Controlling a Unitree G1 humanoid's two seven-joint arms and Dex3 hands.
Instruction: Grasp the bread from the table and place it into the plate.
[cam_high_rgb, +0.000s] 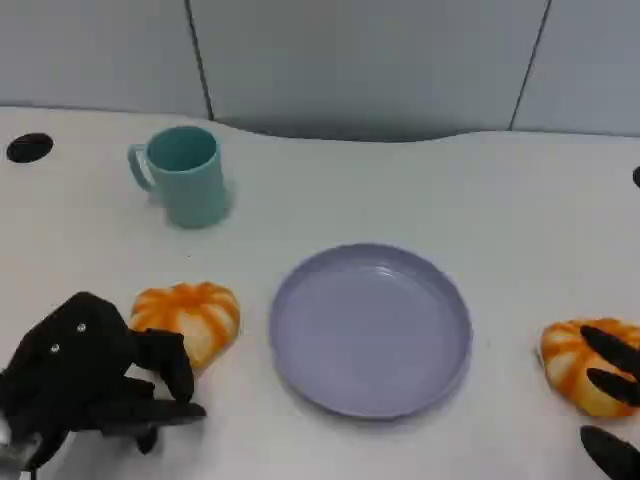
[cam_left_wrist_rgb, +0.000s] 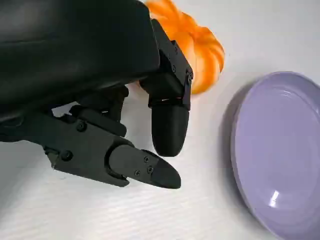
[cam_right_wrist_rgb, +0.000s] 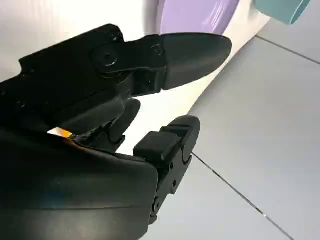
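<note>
Orange bread (cam_high_rgb: 188, 315) lies just beyond the left hand (cam_high_rgb: 85, 375), fingers mostly closed, holding nothing.

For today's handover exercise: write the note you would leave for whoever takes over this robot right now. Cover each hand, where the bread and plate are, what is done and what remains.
Left hand: holds nothing, fingers mostly closed, right beside the left bread.
Right hand: fingers over the right bread; whether it grips cannot be told.
Plate: on the table between the two breads, nothing in it.
Teal cup: stands behind, out of the way.
Done: nothing placed yet.
Left: grasp a bread, lift it and set it into the plate.
</note>
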